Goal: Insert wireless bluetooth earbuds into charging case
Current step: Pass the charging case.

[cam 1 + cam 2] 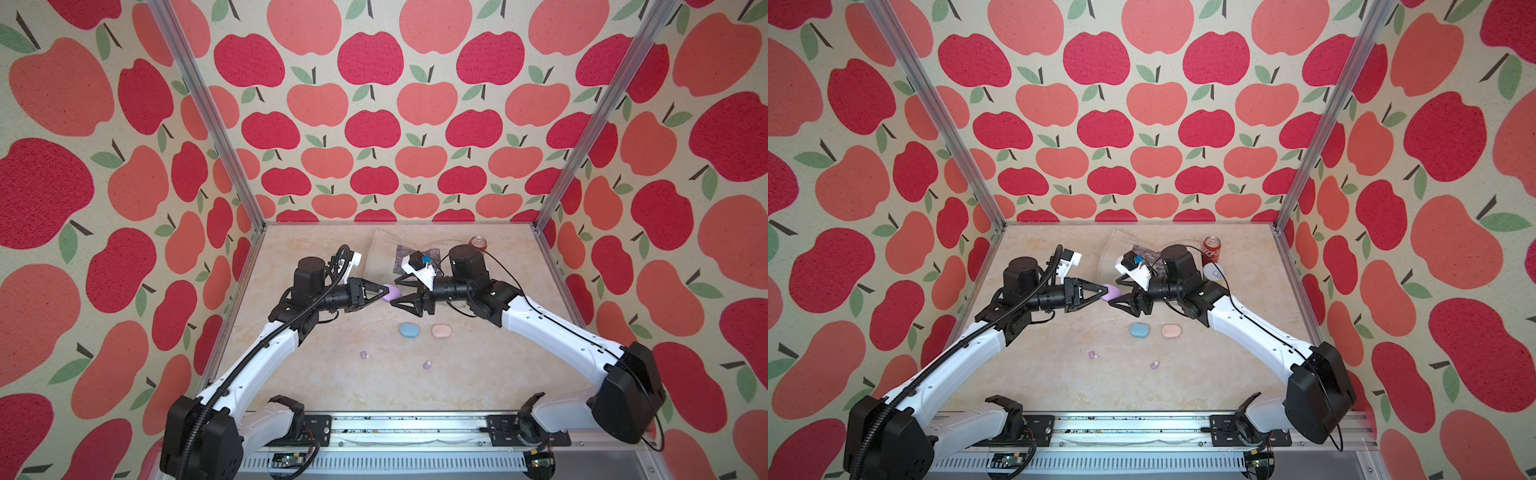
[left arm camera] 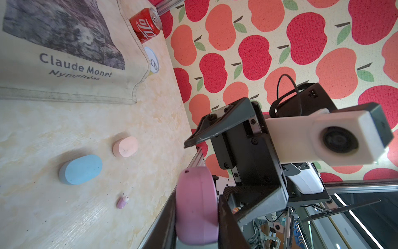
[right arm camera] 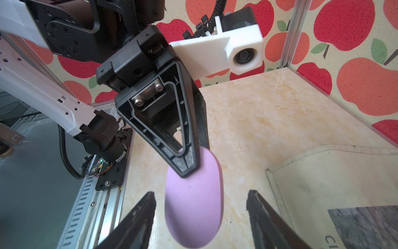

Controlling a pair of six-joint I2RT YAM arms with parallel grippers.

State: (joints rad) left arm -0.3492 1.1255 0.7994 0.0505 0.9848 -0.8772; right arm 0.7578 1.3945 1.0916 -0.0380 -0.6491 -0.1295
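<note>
The left gripper (image 1: 1105, 289) pinches the lilac oval plastic charging case (image 3: 193, 207) aloft, lid apparently shut. The right gripper (image 1: 395, 296) straddles it, jaws wide and empty. The tiny lilac bean-shaped plastic earbuds (image 1: 364, 355) lie on the beige marbled table (image 1: 316, 374), at six o'clock from the case. The step looks like opening the case, which calls for catching the lid's edge.

Matt, smooth plastic on the lilac case (image 3: 193, 211); the tabletop (image 2: 43, 215) looks like polished stone, the tote bag (image 2: 64, 90) coarse cloth, the can (image 2: 146, 23) shiny metal.

Robot lab test cell: aluminium frame posts (image 1: 207, 108), apple-print cloth walls (image 1: 374, 124), two arms (image 1: 257, 353) on a rail (image 1: 415, 424).
</note>
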